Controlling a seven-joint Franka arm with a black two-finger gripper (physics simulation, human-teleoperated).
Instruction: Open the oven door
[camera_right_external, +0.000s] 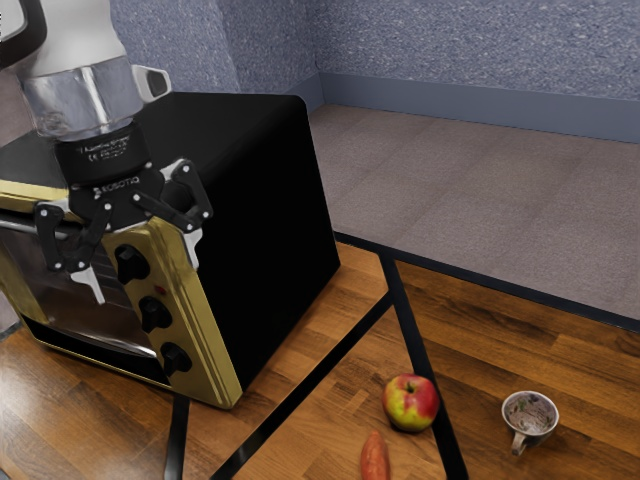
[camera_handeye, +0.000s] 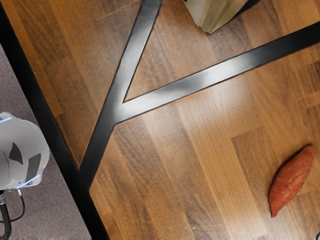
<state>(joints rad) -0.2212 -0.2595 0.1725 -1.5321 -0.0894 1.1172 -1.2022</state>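
The oven (camera_right_external: 270, 230) stands on the counter (camera_right_external: 320, 415), towards the exterior view's left, its body black and its front framed in gold. The oven door (camera_right_external: 75, 290) is closed, its glass upright in the frame, with a handle (camera_right_external: 35, 226) across its upper part. Beside the glass, three black knobs (camera_right_external: 153, 313) run one below another down the gold panel.

The end effector (camera_right_external: 145, 277) points down at the front of the oven, near the upper end of that panel. Its fingers are spread wide, with nothing held between them. In the exterior view one finger overlaps the door glass and the other the panel's outer edge; whether either touches the oven, I cannot tell.

Well apart from the oven, a red and yellow apple (camera_right_external: 410, 402) lies near a sweet potato (camera_right_external: 373, 457). A cup (camera_right_external: 530, 415) is across a dark strip (camera_right_external: 422, 355) of the counter from them. The wrist view also takes in a white, rounded machine part (camera_handeye: 22, 152) with blue lights, past the counter's black edge, and a pale, many-sided object (camera_handeye: 215, 12) that I cannot identify.
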